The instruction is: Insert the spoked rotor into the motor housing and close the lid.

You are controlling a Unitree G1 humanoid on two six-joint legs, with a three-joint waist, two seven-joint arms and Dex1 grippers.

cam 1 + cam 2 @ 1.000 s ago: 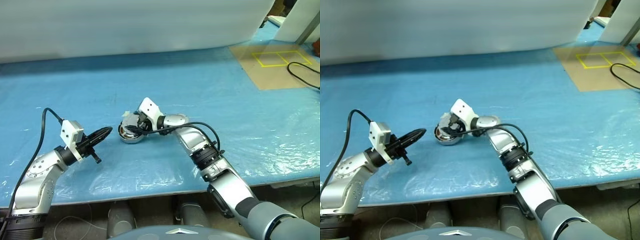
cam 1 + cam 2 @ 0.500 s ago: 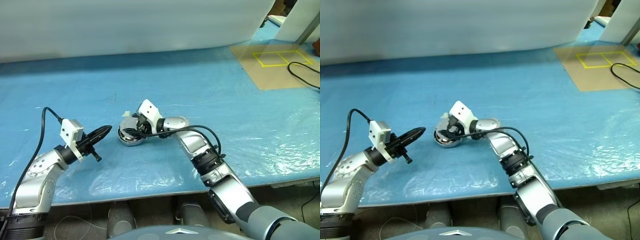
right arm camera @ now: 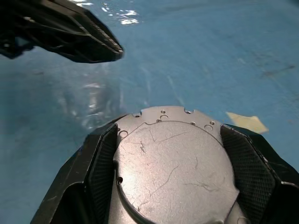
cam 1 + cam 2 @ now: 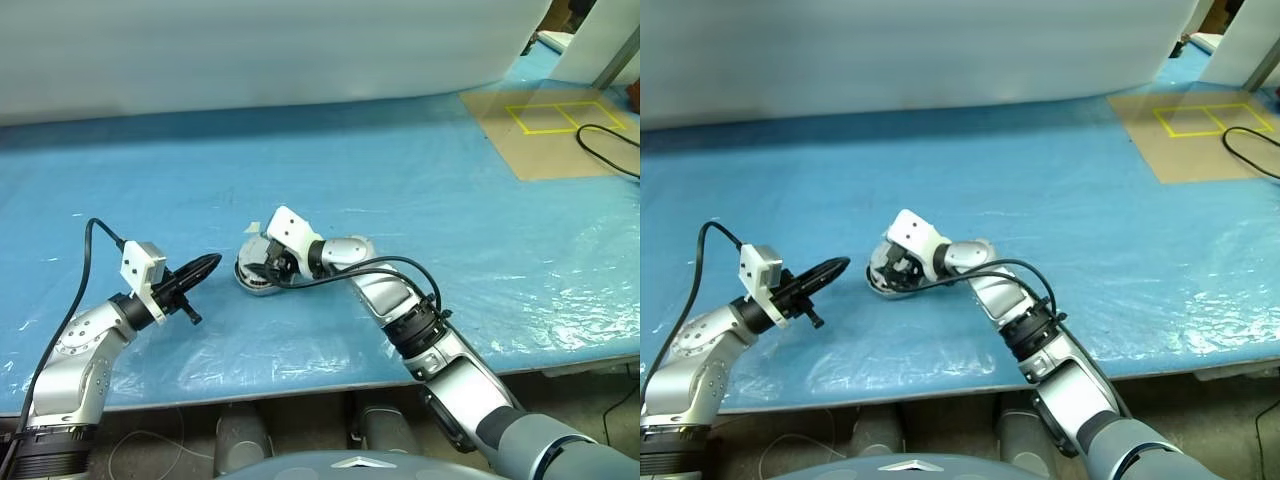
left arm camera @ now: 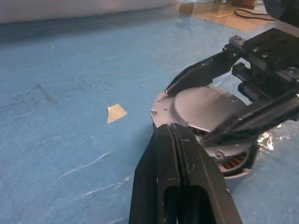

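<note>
Here the lid [image 3: 170,163] lies tilted over the motor housing [image 5: 233,163].

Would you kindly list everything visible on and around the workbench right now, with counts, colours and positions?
lid: one, scratched silvery-grey, between the right gripper's fingers, over the motor housing
motor housing: one, silver rim with copper windings, mid-table beneath the lid
paper scrap: one, pale tan, on the sheet beside the housing
table sheet: one, blue
board: one, tan with yellow outlines, far right corner
cable: one, black, far right
left gripper: shut, empty, left of the housing
right gripper: closed on the lid
</note>
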